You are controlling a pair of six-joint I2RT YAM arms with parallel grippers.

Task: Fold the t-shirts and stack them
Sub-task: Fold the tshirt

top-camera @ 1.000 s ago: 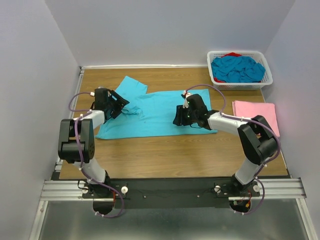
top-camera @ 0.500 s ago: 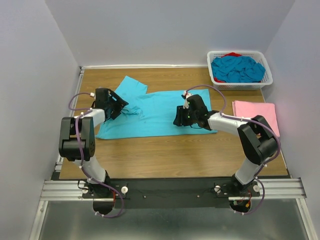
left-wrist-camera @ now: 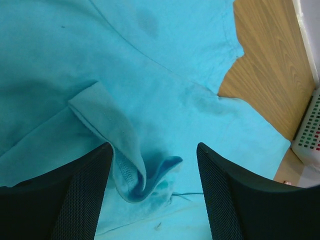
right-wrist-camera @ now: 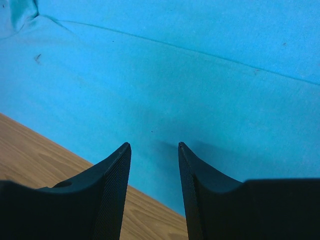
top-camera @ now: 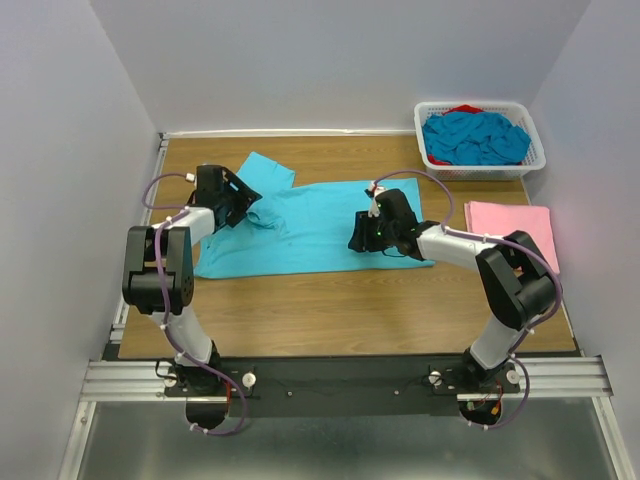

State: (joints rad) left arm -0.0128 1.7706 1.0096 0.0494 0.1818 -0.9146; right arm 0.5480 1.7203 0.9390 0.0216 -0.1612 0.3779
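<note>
A turquoise t-shirt point(top-camera: 305, 225) lies spread across the table's middle, one sleeve point(top-camera: 262, 170) pointing to the far left. My left gripper point(top-camera: 243, 203) is at its left part, open; in the left wrist view a curled fold of the cloth point(left-wrist-camera: 132, 172) rises between the fingers point(left-wrist-camera: 75, 195), nearer the left one, and is not pinched. Over the shirt's near right edge my right gripper point(top-camera: 360, 238) hovers open, nothing between its fingertips point(right-wrist-camera: 154, 145). A folded pink t-shirt point(top-camera: 510, 228) lies at the right. More turquoise t-shirts point(top-camera: 475, 138) fill the basket.
The white lattice basket point(top-camera: 533, 125) stands at the back right corner, with a bit of red cloth point(top-camera: 462, 109) at its far side; its wall point(left-wrist-camera: 307, 132) also shows in the left wrist view. Bare wood table point(top-camera: 330, 300) runs along the near side. Grey walls enclose three sides.
My left gripper has shifted a little toward the back and right over the shirt, and the cloth beside it was already bunched up. The right arm has stayed still.
</note>
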